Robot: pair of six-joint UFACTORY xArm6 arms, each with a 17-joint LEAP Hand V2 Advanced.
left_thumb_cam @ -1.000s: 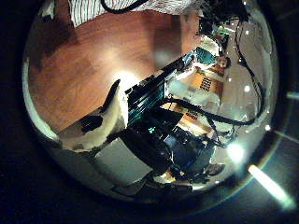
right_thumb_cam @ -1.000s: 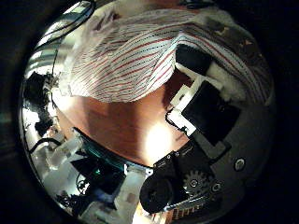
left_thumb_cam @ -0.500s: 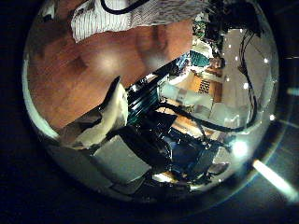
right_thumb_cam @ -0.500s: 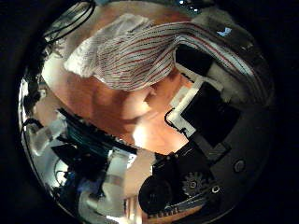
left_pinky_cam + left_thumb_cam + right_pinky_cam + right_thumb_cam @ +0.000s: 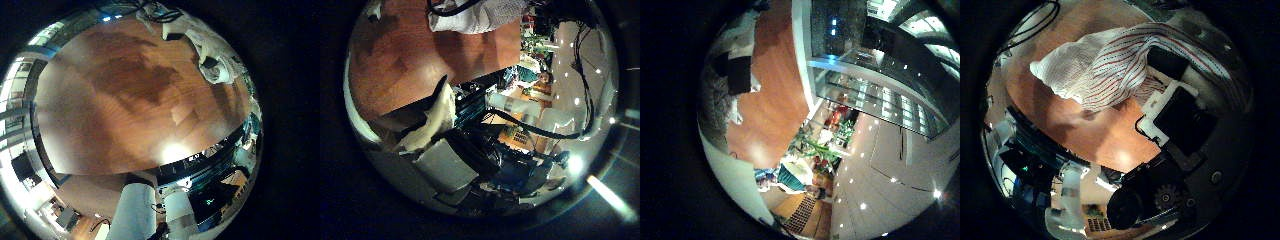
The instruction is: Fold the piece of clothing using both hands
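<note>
Shirt [image 5: 1110, 65], white with thin stripes, hangs bunched and lifted above the brown wooden table [image 5: 1110, 130], close to the right hand [image 5: 1185, 120]. In the right thumb side palm view the cloth drapes over that hand's black and white fingers [image 5: 1165, 62], which seem to be gripping its upper part. The left thumb side palm view shows a corner of the same cloth far off, beyond bare wood; the left hand [image 5: 435, 115] looks relaxed and holds nothing. Judging by this, a fold is under way, with one part raised. Next the right hand likely needs to carry the held part across and lay it flat, while the left hand steadies the cloth.
</note>
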